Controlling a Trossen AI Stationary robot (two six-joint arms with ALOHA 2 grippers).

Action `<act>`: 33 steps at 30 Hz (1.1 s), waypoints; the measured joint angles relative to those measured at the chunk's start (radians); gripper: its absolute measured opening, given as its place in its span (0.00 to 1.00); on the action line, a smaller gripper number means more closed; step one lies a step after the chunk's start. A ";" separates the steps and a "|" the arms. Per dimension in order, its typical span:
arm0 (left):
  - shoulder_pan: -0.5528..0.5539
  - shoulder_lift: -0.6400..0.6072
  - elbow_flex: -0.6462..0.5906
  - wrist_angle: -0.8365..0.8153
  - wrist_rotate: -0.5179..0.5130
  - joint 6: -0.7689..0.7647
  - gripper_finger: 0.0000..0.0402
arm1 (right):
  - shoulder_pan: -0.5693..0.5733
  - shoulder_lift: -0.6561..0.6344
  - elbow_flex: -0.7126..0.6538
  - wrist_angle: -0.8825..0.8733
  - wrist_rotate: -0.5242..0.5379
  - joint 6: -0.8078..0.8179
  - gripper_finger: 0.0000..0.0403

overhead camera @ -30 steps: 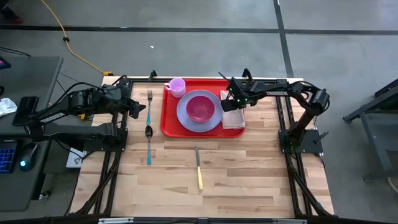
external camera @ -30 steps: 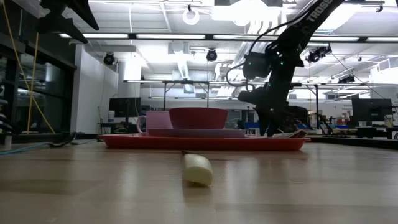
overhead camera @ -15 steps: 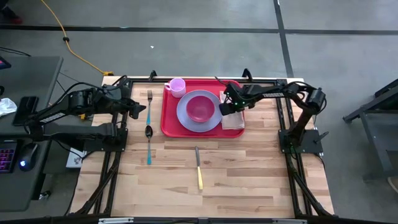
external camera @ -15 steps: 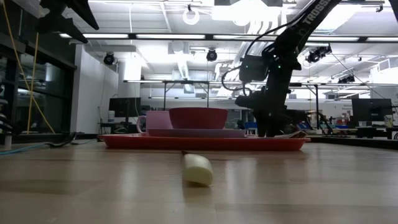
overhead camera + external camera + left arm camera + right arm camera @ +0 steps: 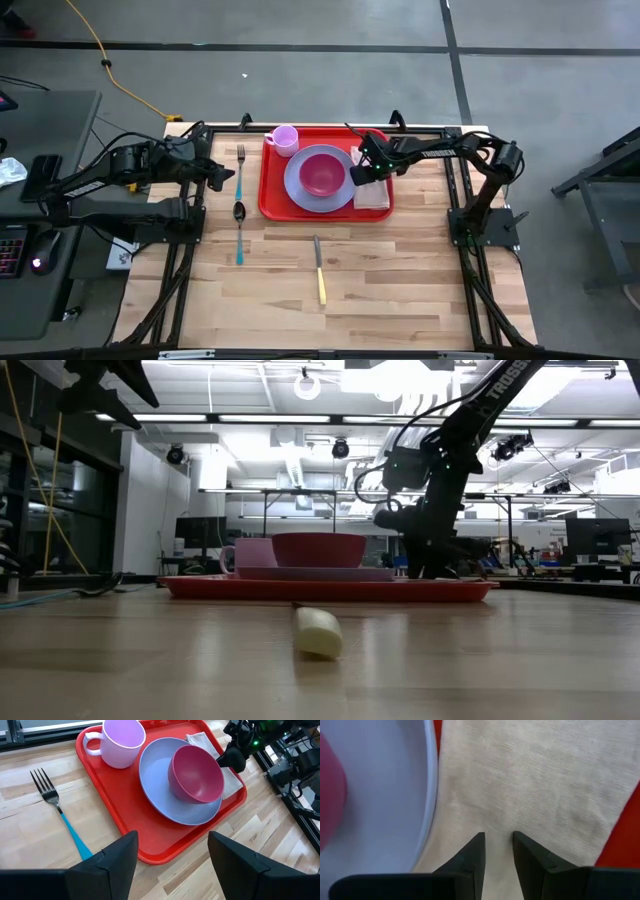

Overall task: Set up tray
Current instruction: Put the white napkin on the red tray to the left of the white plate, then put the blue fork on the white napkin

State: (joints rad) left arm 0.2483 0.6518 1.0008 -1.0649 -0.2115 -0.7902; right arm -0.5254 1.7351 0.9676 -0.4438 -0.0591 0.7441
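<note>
The tray (image 5: 271,196) sits at upper centre of the high view, holding a lavender plate (image 5: 300,188) with a dark pink bowl (image 5: 322,172), a pink mug (image 5: 284,139) and a beige napkin (image 5: 374,195). The right gripper (image 5: 357,173) is down over the napkin's left edge; the left gripper (image 5: 222,174) waits at left, above a fork (image 5: 240,158). A knife (image 5: 319,270) lies lower centre

In the low view the right arm (image 5: 440,470) descends onto the tray (image 5: 330,589)

In the left wrist view its own jaws are spread wide

In the right wrist view the fingertips (image 5: 476,851) stand narrowly parted on the napkin (image 5: 535,785), beside the plate (image 5: 390,785)
</note>
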 joint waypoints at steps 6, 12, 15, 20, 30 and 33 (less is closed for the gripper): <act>0.000 0.000 0.000 0.000 0.000 0.000 0.67 | 0.000 0.000 0.000 0.000 -0.026 0.007 0.19; 0.000 0.000 0.000 0.000 0.001 0.000 0.67 | -0.012 -0.020 0.000 -0.008 -0.025 -0.001 0.19; 0.000 0.000 0.000 0.000 0.001 0.000 0.67 | -0.020 -0.038 0.000 -0.009 -0.025 -0.003 0.19; 0.000 0.000 0.000 0.000 0.001 0.000 0.67 | -0.037 -0.081 0.000 -0.021 -0.010 -0.012 0.19; 0.000 0.000 0.000 0.000 0.002 0.000 0.67 | -0.040 -0.255 0.000 -0.030 -0.062 -0.044 0.19; 0.000 0.000 0.000 -0.002 0.002 0.000 0.67 | 0.009 -0.321 0.000 -0.030 -0.077 -0.049 0.19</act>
State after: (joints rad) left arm 0.2481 0.6521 1.0011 -1.0667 -0.2100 -0.7902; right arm -0.5166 1.4144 0.9676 -0.4735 -0.1358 0.6953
